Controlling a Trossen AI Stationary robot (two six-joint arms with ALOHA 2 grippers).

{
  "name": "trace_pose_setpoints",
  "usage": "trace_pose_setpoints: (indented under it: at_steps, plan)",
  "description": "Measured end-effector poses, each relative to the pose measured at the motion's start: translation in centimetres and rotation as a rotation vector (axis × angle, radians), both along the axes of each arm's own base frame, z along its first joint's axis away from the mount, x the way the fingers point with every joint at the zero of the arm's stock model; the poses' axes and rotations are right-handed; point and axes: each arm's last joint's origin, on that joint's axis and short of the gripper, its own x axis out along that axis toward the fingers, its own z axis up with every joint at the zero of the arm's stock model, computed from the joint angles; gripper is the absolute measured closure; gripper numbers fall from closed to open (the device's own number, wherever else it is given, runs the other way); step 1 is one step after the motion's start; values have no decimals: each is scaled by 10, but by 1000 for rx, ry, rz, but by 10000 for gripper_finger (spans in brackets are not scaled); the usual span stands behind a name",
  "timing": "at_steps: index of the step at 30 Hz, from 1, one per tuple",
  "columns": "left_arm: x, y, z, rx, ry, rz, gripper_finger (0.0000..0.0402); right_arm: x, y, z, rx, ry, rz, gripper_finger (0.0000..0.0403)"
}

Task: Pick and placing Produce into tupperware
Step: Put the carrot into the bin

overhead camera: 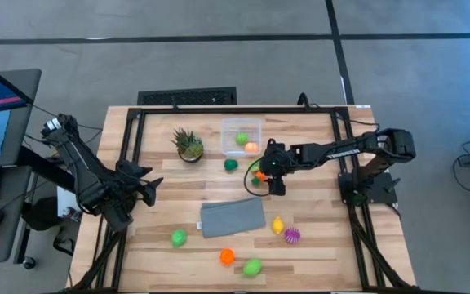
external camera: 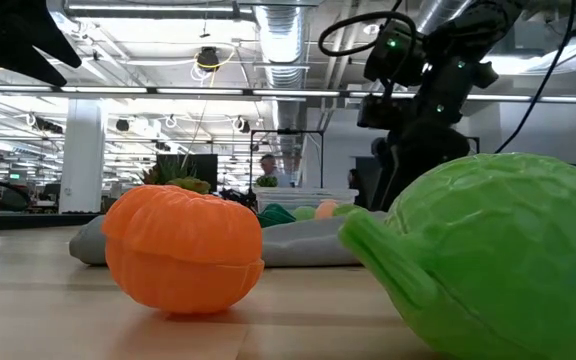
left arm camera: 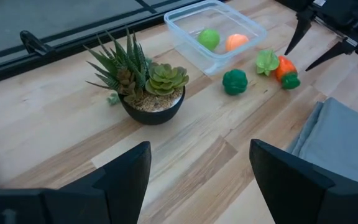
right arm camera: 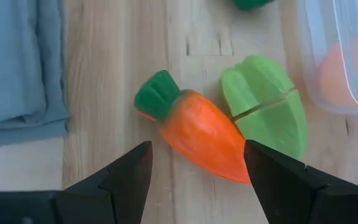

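Observation:
The clear tupperware (overhead camera: pixel 241 135) stands at the table's far middle with a green piece and an orange piece of produce inside. An orange carrot with a green top (right arm camera: pixel 197 134) lies on the wood beside a light green piece (right arm camera: pixel 266 106), just short of the tub (right arm camera: pixel 337 62). My right gripper (right arm camera: pixel 194 180) hovers open over the carrot (overhead camera: pixel 259 174), one finger over its orange end, touching nothing. My left gripper (left arm camera: pixel 201 168) waits open at the table's left side (overhead camera: pixel 149 184). More produce lies near the front edge.
A potted plant (overhead camera: pixel 188 145) stands left of the tub, with a dark green piece (overhead camera: pixel 231 164) between them. A grey cloth (overhead camera: pixel 232 217) lies mid-table. Yellow (overhead camera: pixel 277 225), spiky purple (overhead camera: pixel 292 236), green (overhead camera: pixel 178 238), orange (overhead camera: pixel 227 256) and green (overhead camera: pixel 252 267) pieces lie near the front.

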Motion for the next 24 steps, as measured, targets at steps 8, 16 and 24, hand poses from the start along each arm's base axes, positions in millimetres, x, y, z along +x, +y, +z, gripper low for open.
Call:
trace_pose_setpoints:
  at_steps: [8, 16, 24]
  plan:
    - [0, 0, 0, 0, -1, 0, 138, 0, -2, -1, -20, 4, 39, 127]
    - [0, 0, 0, -2, -2, 2, 138, 1, -3, -1, -28, -3, 40, 127]
    - [0, 0, 0, -5, -5, 5, 138, 2, -3, 0, -26, -20, 85, 126]
